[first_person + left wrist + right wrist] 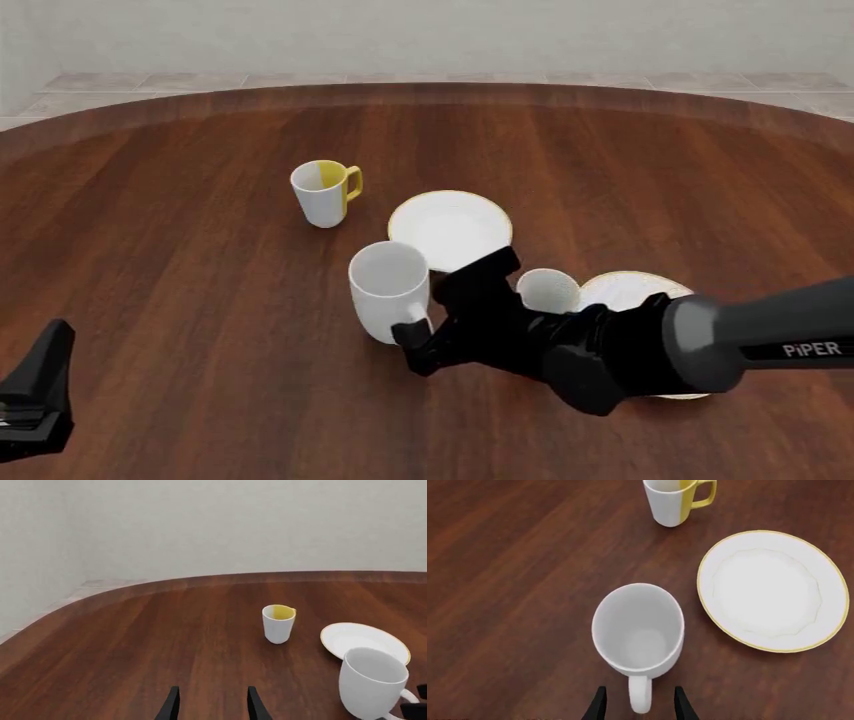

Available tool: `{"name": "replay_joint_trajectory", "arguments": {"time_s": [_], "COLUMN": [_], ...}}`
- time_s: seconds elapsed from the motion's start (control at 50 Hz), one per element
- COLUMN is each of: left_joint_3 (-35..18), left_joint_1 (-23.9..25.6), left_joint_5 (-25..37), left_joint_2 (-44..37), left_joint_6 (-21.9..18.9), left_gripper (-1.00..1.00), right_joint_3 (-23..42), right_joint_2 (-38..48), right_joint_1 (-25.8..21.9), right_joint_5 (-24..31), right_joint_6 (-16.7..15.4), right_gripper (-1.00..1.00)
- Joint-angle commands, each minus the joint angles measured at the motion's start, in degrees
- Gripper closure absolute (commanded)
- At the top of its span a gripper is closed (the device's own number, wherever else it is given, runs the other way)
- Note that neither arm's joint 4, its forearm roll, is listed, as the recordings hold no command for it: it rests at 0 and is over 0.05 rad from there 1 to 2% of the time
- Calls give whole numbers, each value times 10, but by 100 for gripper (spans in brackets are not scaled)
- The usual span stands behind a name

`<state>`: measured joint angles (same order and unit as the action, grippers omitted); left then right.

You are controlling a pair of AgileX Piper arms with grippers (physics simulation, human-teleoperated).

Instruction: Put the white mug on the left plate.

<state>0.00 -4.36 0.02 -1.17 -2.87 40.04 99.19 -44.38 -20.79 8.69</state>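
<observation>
The white mug (390, 290) stands upright on the wood just in front of and left of the left plate (451, 228), its handle pointing toward my right arm. My right gripper (416, 338) is open with one finger on each side of the handle, as the right wrist view (639, 694) shows, there with the mug (639, 630) and the plate (770, 590) beside it. My left gripper (34, 400) is open and empty at the near left, far from the mug. The left wrist view shows its fingers (212, 707), the mug (372, 685) and the plate (363, 640).
A small white mug with a yellow handle and inside (322, 193) stands upright beyond and left of the plate. A larger gold-rimmed plate (627, 292) and another mug (547, 290) sit at the right, partly hidden behind my right arm. The table's curved far edge (427, 92) is well beyond.
</observation>
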Motion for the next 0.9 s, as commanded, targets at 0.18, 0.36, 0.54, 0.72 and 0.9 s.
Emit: {"name": "replay_joint_trajectory", "arguments": {"time_s": [0.18, 0.36, 0.54, 0.72, 0.9], "left_joint_3": [0, 0, 0, 0, 0], "left_joint_1": [2, 2, 1, 0, 0], "left_joint_5": [-1, 0, 4, 4, 3], "left_joint_2": [-3, -2, 2, 2, 2], "left_joint_6": [1, 0, -1, 0, 0], "left_gripper": [-100, -100, -100, -100, -100], "right_joint_3": [-1, 2, 4, 1, -3], "right_joint_2": [15, 23, 31, 36, 28], "right_joint_1": [6, 5, -1, 2, 3], "right_joint_5": [-6, -9, -14, -21, -24], "right_joint_6": [4, 8, 12, 8, -7], "right_gripper": [-100, -100, -100, 100, 100]}}
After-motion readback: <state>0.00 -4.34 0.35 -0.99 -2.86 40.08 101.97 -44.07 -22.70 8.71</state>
